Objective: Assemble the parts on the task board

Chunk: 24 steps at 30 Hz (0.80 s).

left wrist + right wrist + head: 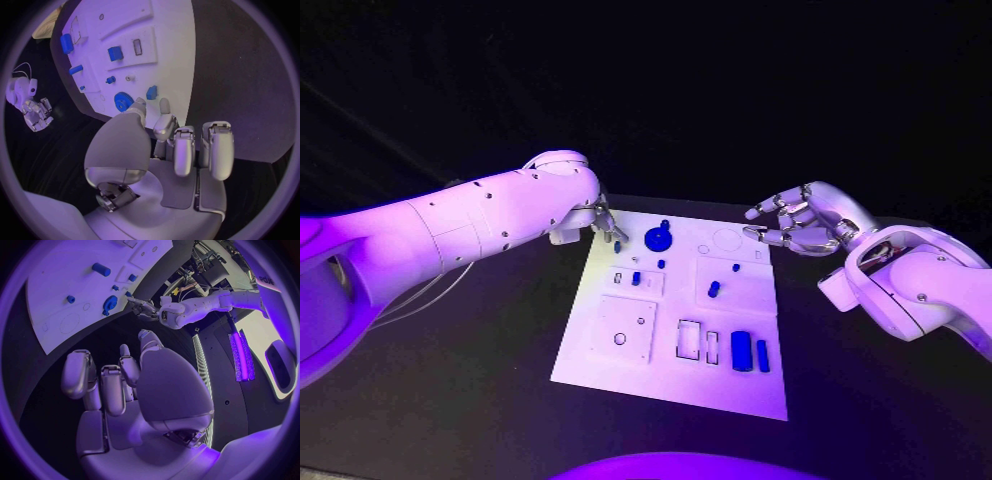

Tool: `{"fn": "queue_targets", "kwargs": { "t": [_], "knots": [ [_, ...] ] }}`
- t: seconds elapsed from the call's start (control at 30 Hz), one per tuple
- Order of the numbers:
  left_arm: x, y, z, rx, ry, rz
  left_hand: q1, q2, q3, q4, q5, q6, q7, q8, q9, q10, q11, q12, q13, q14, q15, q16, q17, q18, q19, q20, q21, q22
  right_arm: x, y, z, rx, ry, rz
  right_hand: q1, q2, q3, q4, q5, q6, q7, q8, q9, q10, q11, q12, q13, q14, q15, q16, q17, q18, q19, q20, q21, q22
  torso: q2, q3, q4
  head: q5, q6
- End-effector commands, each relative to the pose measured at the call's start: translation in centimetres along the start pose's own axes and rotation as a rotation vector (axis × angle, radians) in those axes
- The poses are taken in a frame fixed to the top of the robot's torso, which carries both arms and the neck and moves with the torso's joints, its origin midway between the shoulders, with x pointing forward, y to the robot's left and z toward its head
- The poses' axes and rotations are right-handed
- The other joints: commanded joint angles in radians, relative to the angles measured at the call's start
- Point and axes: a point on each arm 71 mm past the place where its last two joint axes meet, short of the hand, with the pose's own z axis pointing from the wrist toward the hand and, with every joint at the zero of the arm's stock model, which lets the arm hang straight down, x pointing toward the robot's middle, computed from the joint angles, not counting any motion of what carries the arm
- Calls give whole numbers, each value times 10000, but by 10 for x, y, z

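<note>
The task board (625,350) lies in the middle of the desk (473,400), its blue parts spread over it: a gear (658,238) near the far edge, a small peg (714,289) mid-board, and two upright blocks (741,351) near the front right corner. The left hand (600,222) hovers at the board's far left corner, fingers (164,122) drawn close together just beside a small blue piece (152,92), apparently lining up a pinch; it holds nothing yet. The right hand (798,225) waits off the far right corner, fingers loosely curled and empty, likely keeping clear.
</note>
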Motion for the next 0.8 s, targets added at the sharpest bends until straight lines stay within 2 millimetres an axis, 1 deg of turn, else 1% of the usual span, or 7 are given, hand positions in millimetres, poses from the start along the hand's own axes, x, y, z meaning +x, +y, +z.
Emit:
{"fn": "queue_targets", "kwargs": {
  "t": [0.03, 0.17, 0.33, 0.57, 0.8],
  "knots": [
    [3, -3, 0, 132, 280, 37, 102, 45, -4, -22, 26, -42, 12, -36, -24, -39, 13, -48, -7, 1036, 89, 25, 2633, -78, 617, 23, -22, 2026, 2, 1, 0, -101, 121, -63, -81, -9, 19, 58, 33, -22, -25, 69, 16, -23, -66, -59, -10, 546, -54, -63, 685, 169, 16, -61, -60, 147, 3, -5, -4, 3, -9],
    [4, -4, 1, 138, 314, 42, 188, 80, 18, -30, 24, -30, 15, -54, -49, -42, 16, -43, -6, 1036, 93, 25, 2633, -78, 619, 30, -21, 2029, 2, 1, 0, -103, 126, -63, -79, -5, 24, 59, 38, -24, -26, 70, 17, -11, -68, -47, 3, 548, -56, -60, 693, 168, 20, -62, -59, 149, 2, 1, 0, -2, -14],
    [4, -4, 1, 147, 330, 22, 245, 109, 39, -32, 25, -23, 17, -66, -65, -44, 18, -42, -7, 1036, 95, 25, 2633, -77, 617, 35, -23, 2027, 2, 1, 1, -105, 130, -62, -79, -5, 24, 59, 38, -24, -26, 70, 17, -11, -68, -47, 3, 548, -56, -60, 693, 168, 20, -62, -59, 149, 5, -5, 0, -15, -21],
    [5, -4, 1, 187, 365, -34, 482, 256, 173, -40, 30, 0, 20, -113, -128, -59, 21, -45, -20, 1036, 100, 25, 2633, -78, 620, 48, -22, 2033, 2, 1, 1, -108, 138, -60, -79, -5, 24, 59, 38, -24, -26, 70, 17, -11, -68, -47, 3, 548, -56, -60, 693, 168, 20, -62, -59, 149, -3, -2, -5, -13, -32],
    [5, -4, 2, 199, 412, -38, 761, 355, 328, -69, 30, 26, 10, -148, -181, -64, 13, -37, -21, 1036, 95, 25, 2633, -79, 624, 54, -21, 2039, 2, 1, 1, -109, 140, -60, -79, -5, 24, 59, 38, -24, -26, 70, 17, -11, -68, -47, 3, 548, -56, -60, 693, 168, 20, -62, -59, 149, -4, 3, -1, -19, -48]
  ]
}}
